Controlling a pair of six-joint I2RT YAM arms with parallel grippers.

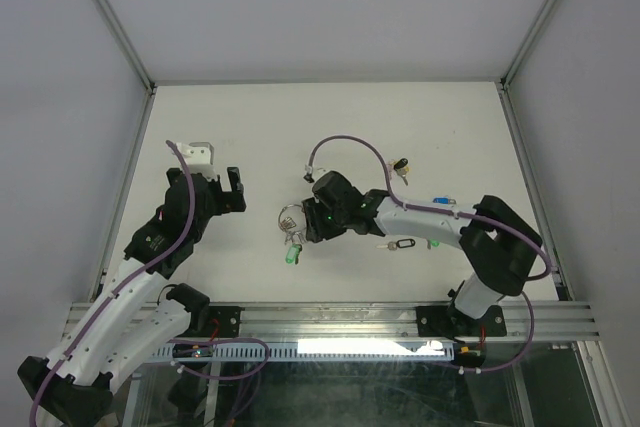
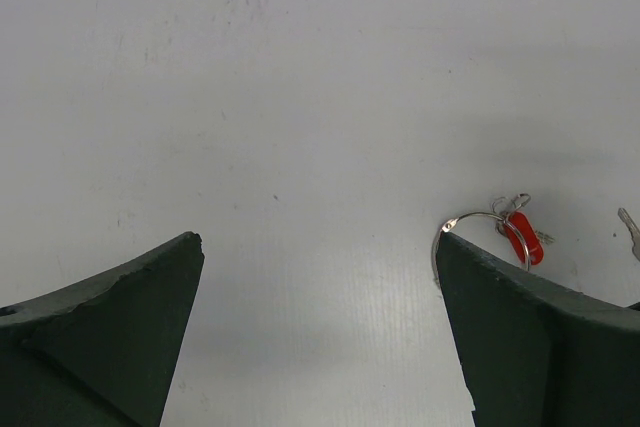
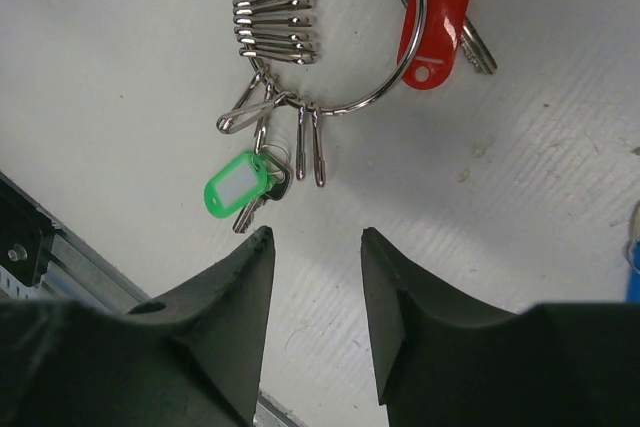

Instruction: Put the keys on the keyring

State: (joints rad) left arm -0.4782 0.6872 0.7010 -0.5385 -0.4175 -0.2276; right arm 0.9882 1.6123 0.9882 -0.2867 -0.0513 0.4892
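Keyring (image 3: 345, 109) lay flat on the white table (image 1: 260, 127), just ahead of the right gripper (image 3: 315, 237) and not touching it. This gripper held nothing: its two fingers (image 3: 240, 287) stood a little apart, with only bare table in the gap. A green-capped key (image 3: 240, 187) hung on the ring, nearest to the fingertips, ahead and slightly to the left in the wrist view. A red-capped key (image 3: 435, 22) hung farther ahead, to the right. A stack of small silver loops (image 3: 275, 22) also sat on the wire.

The left gripper (image 2: 318, 242) was spread wide and empty, above bare table. In the top view it was well apart from the keyring, which lay off to its right side. In its own wrist view only an arc of the ring and the red cap showed past one fingertip.

A blue-capped key (image 1: 440, 202) and a black-capped key (image 1: 402, 244) lay loose behind the right gripper, beside its arm. A black-and-yellow bunch (image 1: 401, 165) lay near them.
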